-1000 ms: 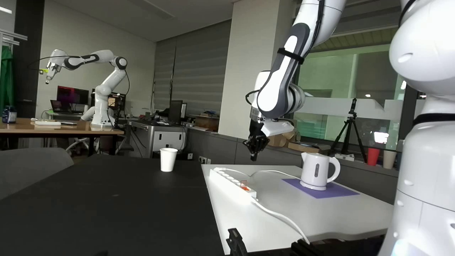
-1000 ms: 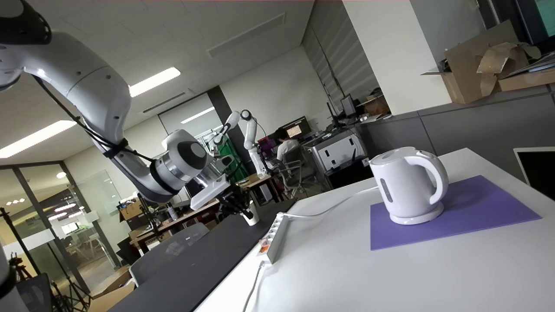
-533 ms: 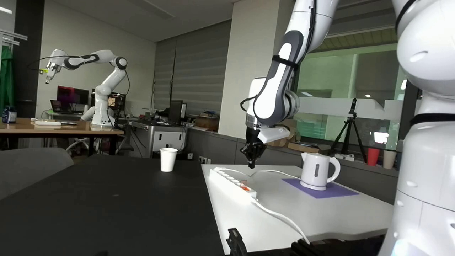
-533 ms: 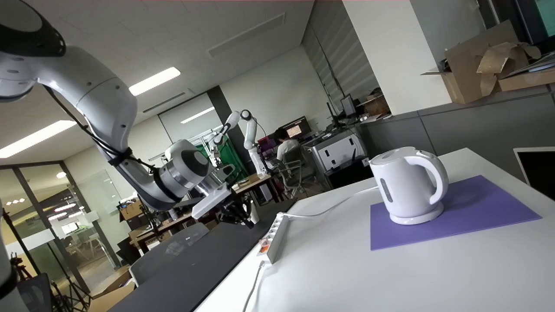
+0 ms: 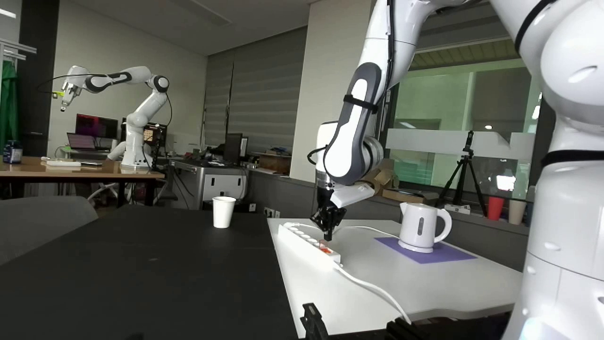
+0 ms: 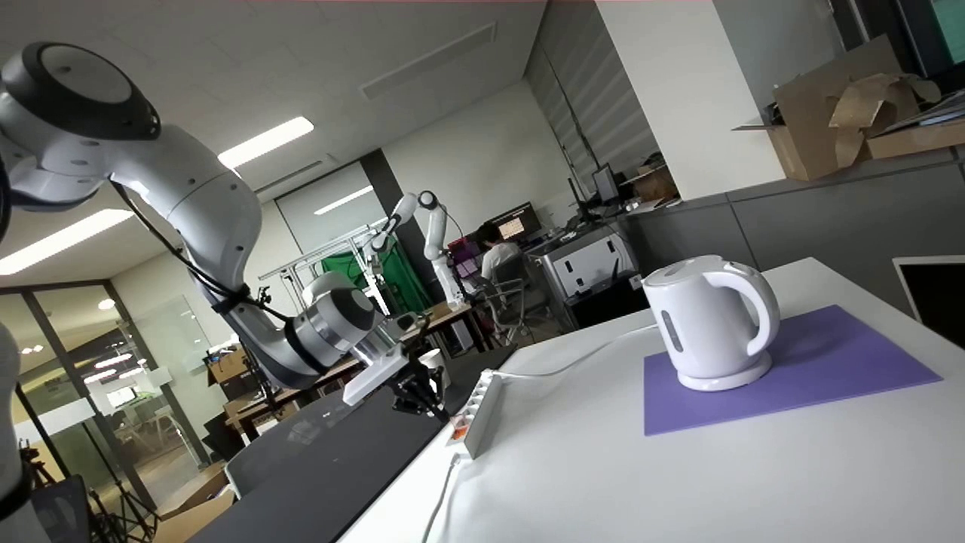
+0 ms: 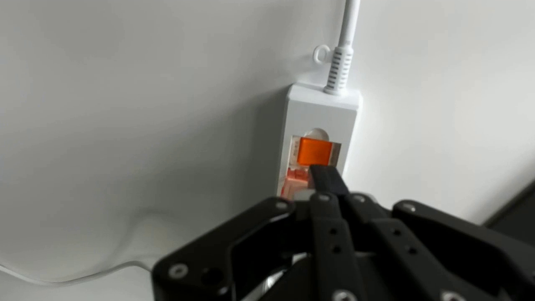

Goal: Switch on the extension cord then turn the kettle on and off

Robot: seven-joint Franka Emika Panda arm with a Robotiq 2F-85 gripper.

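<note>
The strip (image 7: 319, 113) lies on the white counter (image 6: 603, 475), below the tool (image 7: 329, 179). Its orange switch (image 7: 314, 151) shows just beyond the tool's tip in the wrist view, with a see-through reddish piece (image 7: 295, 184) nearer the tool and partly covered by it. The tool is closed, jaws together, pointing down at the switch end; whether it touches the strip, I cannot tell. A thick white cable (image 7: 349, 23) leaves the strip on the switch's far side from the tool. The sockets (image 6: 476, 397) run the opposite way, past the tool, and a thinner white lead (image 6: 558, 372) goes from their far end towards the kettle (image 6: 705, 324) and out of sight behind it.

The kettle stands upright on a purple mat (image 6: 844, 369), well apart from the tool and to its right in both exterior views, its handle on the side away from the tool. To the tool's left, in an exterior view, a white cup (image 5: 223, 212) stands upright on a black counter (image 5: 141, 278) beside the white one. The arm (image 5: 337, 156) hangs over the tool. Well behind the tool on the left is a second arm (image 5: 136, 137); to the tool's right, beyond the kettle, are a tripod (image 5: 460, 182) and, near it, a red cup (image 5: 495, 208). In an exterior view a person (image 6: 497, 256) sits well beyond the tool.
</note>
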